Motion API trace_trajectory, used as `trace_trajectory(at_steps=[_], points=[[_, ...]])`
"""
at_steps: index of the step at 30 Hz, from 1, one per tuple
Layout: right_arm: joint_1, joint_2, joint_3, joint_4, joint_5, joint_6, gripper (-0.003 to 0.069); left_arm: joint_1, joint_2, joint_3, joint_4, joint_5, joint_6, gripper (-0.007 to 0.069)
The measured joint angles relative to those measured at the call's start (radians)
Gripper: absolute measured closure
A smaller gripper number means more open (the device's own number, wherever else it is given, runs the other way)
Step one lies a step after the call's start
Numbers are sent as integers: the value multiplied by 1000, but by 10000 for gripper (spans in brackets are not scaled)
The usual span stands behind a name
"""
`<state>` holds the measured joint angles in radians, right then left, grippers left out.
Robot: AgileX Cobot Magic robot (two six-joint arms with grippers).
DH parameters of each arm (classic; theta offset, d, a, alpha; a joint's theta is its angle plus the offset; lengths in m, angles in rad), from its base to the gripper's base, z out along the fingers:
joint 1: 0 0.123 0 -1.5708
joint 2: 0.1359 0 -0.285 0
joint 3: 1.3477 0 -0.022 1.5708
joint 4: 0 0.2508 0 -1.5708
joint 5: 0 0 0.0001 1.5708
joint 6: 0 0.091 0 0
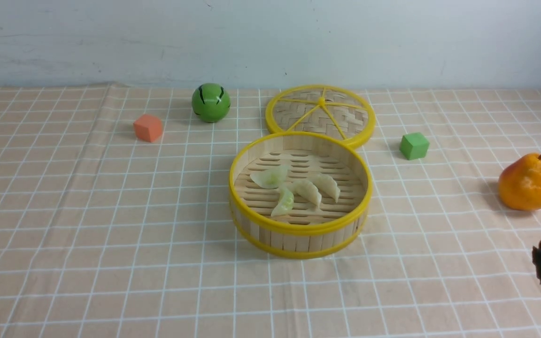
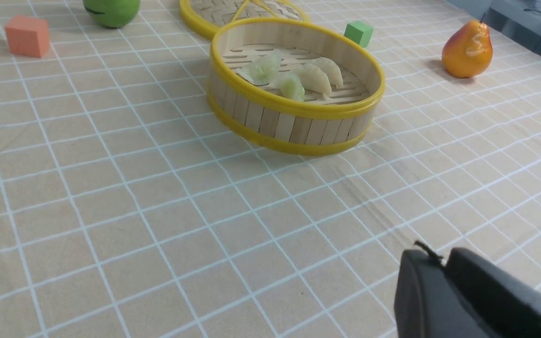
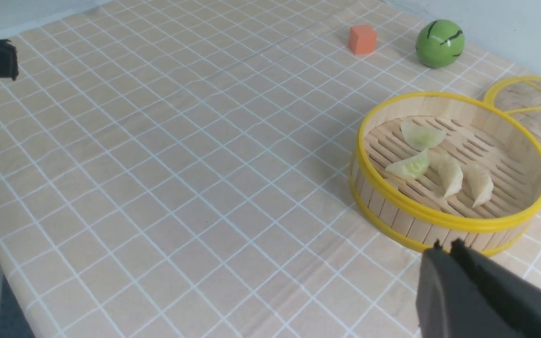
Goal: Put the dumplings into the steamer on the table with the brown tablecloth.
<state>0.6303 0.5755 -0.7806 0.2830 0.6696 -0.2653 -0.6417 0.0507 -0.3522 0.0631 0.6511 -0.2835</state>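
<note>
The steamer (image 1: 298, 237) stands in the middle of the table on the brown tablecloth (image 1: 111, 234). Inside it lie the dumplings: two pale green (image 1: 269, 178) (image 1: 283, 203) and two beige (image 1: 309, 191) (image 1: 329, 186), close together on the slatted floor. My right gripper (image 1: 539, 263) pokes in at the front right edge, well away from the steamer; its jaws are shut and empty (image 3: 444, 245). In the left wrist view my left gripper (image 2: 439, 256) is shut with nothing in it, hovering over bare cloth short of the steamer (image 2: 289, 126). It does not show in the front view.
The flat woven lid (image 1: 320, 115) lies just behind the steamer, touching it. An orange cube (image 1: 148, 127) and a green ball (image 1: 211, 102) sit at the back left. A green cube (image 1: 413, 145) and a pear (image 1: 526, 180) sit on the right.
</note>
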Motion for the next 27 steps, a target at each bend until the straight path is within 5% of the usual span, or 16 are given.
trace_trajectory(at_steps=[5,10,19,27], points=[[-46,-80,168,-37,-192,0,679,0,0,0,0,1,0,555],[-230,-292,438,-67,-371,83,679,0,0,0,0,2,0,552],[-594,-581,705,-266,-298,391,679,0,0,0,1,3,0,550],[-657,-586,797,-267,-301,413,679,0,0,0,1,3,0,550]])
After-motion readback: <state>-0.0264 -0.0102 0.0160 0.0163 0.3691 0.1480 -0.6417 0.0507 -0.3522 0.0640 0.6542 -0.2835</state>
